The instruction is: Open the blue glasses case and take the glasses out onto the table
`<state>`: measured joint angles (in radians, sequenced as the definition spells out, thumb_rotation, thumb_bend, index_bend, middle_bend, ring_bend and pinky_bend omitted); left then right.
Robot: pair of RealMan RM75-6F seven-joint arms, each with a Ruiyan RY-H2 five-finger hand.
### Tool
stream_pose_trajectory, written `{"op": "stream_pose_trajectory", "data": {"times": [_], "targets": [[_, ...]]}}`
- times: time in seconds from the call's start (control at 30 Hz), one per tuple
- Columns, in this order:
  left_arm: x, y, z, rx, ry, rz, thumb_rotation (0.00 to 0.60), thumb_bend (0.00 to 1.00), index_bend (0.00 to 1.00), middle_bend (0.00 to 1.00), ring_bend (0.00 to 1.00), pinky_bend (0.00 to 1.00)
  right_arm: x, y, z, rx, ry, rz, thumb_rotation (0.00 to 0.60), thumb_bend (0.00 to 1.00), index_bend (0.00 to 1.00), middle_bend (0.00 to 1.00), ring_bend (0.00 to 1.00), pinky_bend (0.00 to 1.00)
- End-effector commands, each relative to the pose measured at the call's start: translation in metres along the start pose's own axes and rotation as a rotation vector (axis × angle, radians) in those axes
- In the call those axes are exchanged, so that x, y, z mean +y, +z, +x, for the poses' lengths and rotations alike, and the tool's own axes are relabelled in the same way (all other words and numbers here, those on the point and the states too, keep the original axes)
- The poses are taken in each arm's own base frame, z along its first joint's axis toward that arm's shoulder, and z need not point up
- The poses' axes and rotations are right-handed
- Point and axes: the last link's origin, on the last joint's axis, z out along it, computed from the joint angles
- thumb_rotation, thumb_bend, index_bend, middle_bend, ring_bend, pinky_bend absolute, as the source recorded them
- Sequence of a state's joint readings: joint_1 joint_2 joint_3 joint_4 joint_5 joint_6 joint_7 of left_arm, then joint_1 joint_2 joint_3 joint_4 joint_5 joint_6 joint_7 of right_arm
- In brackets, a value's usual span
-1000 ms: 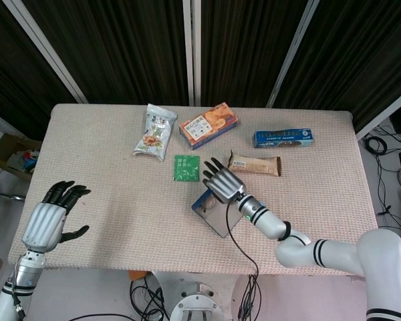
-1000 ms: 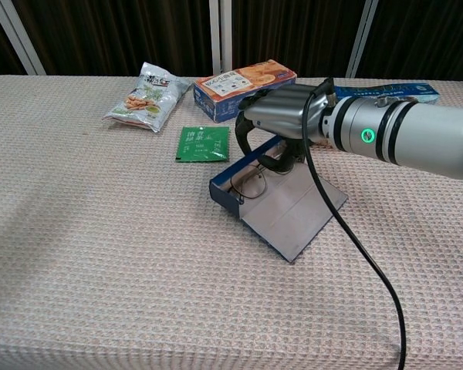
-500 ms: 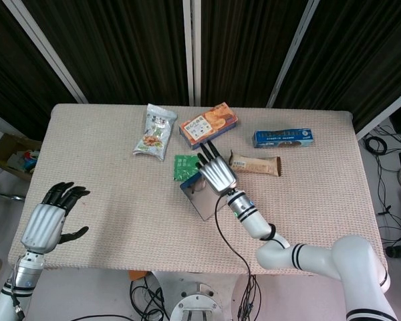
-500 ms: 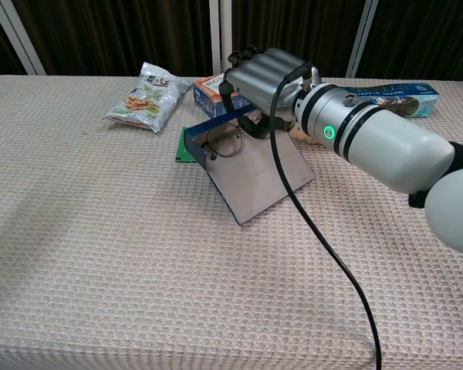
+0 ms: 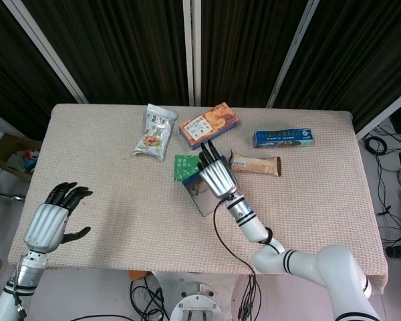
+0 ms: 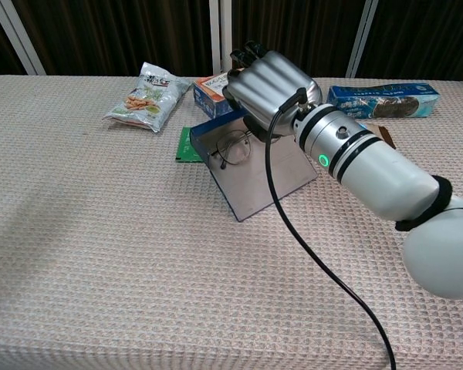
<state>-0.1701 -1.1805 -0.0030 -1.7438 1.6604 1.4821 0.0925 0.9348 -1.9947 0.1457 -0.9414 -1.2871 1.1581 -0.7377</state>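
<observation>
The open blue glasses case (image 6: 251, 173) lies mid-surface, glasses (image 6: 233, 146) inside, directly under the right robot hand (image 6: 272, 85); its fingers are by the case's back rim. The left robot hand (image 5: 50, 221) hangs spread, far away.

Robot teleoperation lab, staged tabletop. Table (image 5: 107, 167) under beige waffle-weave cloth, backed by dark curtain (image 5: 120, 47) with pale metal frame rails (image 5: 47, 50). Loose cables (image 5: 144, 291) on floor below front edge, more at right (image 5: 387, 200). Cardboard box of oddments (image 5: 13, 157) on floor, beyond left hand's fingers (image 5: 63, 194). Packaged snacks laid as props just past right hand's fingers (image 5: 209, 152): biscuit box (image 5: 208, 124), snack bag (image 5: 156, 130), blue carton (image 5: 283, 138).
</observation>
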Motion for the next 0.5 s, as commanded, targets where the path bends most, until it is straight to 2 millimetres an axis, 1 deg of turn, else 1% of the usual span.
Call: {"op": "stream_pose_trajectory", "data": {"times": [0.03,0.1,0.23,0.3,0.37,0.43,0.5], "targets": [[0.0,0.0,0.0,0.001,0.001,-0.001,0.6,0.05,0.23,0.22,0.13,0.14,-0.001,0.0,-0.002,0.01,-0.018,-0.014,0.6,0.5,0.62,0.26,0.02,0.0],[0.0,0.0,0.0,0.001,-0.001,-0.001,0.6,0.05,0.23,0.22,0.13,0.14,-0.001,0.0,-0.002,0.017,-0.021,-0.021,0.6,0.49,0.62,0.26,0.02,0.0],[0.0,0.0,0.0,-0.006,0.001,0.001,0.6,0.05,0.23,0.22,0.13,0.14,-0.003,0.004,-0.006,-0.032,0.012,-0.019,0.6,0.49,0.62,0.26,0.02,0.0],[0.0,0.001,0.0,-0.008,0.0,0.0,0.6,0.05,0.23,0.22,0.13,0.14,-0.003,0.007,-0.007,-0.063,0.034,-0.025,0.6,0.49,0.59,0.26,0.02,0.0],[0.001,0.001,-0.001,-0.009,0.0,-0.001,0.6,0.05,0.23,0.22,0.13,0.14,-0.004,0.011,-0.008,-0.11,0.067,-0.031,0.6,0.49,0.52,0.25,0.02,0.0],[0.001,0.0,-0.001,-0.011,0.001,-0.001,0.6,0.05,0.23,0.22,0.13,0.14,-0.003,0.015,-0.007,-0.146,0.093,-0.038,0.6,0.48,0.38,0.23,0.01,0.0],[0.001,0.0,-0.001,-0.011,0.002,0.002,0.6,0.05,0.23,0.22,0.13,0.14,0.0,0.018,-0.005,-0.179,0.131,-0.048,0.6,0.45,0.22,0.21,0.0,0.0]]}}
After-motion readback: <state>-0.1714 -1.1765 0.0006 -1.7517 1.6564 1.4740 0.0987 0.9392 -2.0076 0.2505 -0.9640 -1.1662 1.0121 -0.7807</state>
